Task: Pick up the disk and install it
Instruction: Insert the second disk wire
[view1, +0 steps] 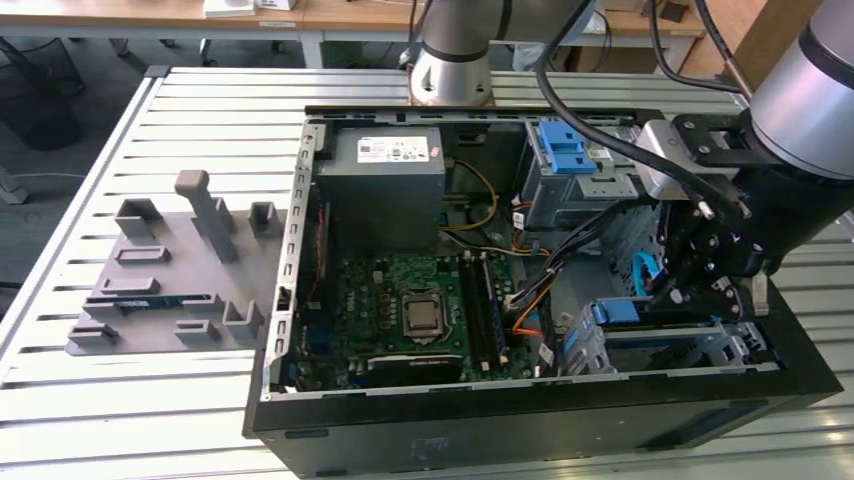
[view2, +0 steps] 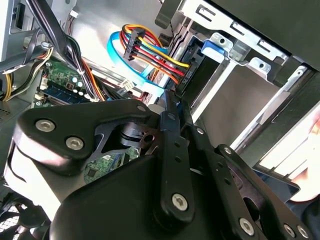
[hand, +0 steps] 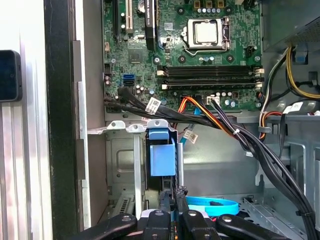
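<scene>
The disk (view1: 638, 312) stands on edge in the metal drive cage (view1: 674, 352) at the front corner of the open computer case, on the exterior view's right. Its blue bracket (hand: 162, 152) faces up between the cage rails. My gripper (view1: 674, 295) reaches down into the case at the disk's end away from that bracket. In the first wrist view the gripper (hand: 173, 196) has its black fingers pressed together, with the tips at the disk's dark edge. In the second wrist view the gripper (view2: 171, 102) ends beside the coloured cable plug (view2: 137, 47), and the blue bracket (view2: 214, 48) sits beyond it.
A bundle of black and orange cables (hand: 225, 127) crosses above the cage. A blue flat cable (hand: 210, 206) lies beside the fingers. The motherboard (view1: 414, 305), power supply (view1: 387, 185) and an upper cage with a blue latch (view1: 567, 150) crowd the case. A grey fixture (view1: 174, 270) stands on the slatted table.
</scene>
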